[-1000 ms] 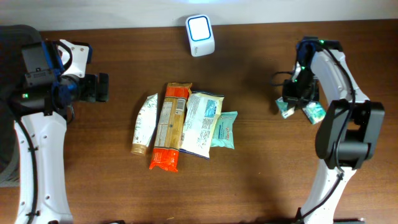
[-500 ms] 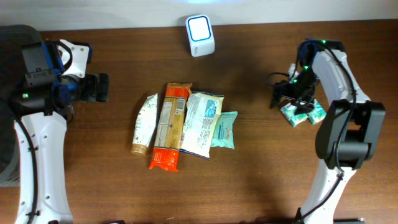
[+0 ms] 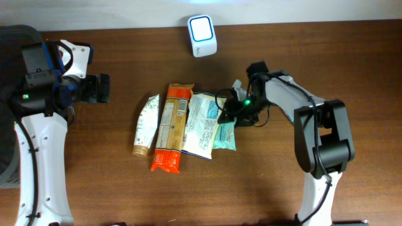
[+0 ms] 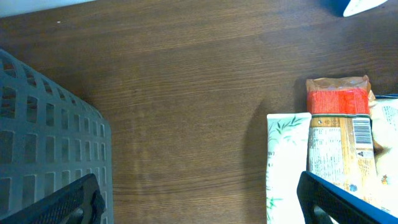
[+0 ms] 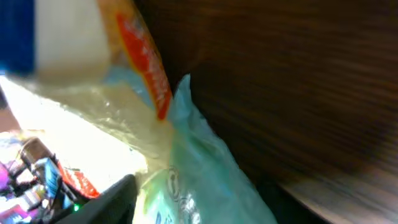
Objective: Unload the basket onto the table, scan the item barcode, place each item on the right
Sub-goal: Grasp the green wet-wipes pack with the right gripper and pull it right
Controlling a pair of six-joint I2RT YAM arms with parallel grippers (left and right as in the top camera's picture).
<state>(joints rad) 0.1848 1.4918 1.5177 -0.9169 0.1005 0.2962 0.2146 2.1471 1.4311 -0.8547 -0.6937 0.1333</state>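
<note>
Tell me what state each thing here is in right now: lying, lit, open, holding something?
scanner: face lit.
tube: lying flat.
orange packet: lying flat.
white pouch: lying flat.
teal packet: lying flat.
left pincer: open, empty.
right pincer: over the teal packet's top edge; about half open.

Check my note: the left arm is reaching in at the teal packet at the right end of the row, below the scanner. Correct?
No, it is the right claw at the teal packet; the left claw hangs far left of the row. The overhead view shows it. The rest holds: right end, below the scanner.
</note>
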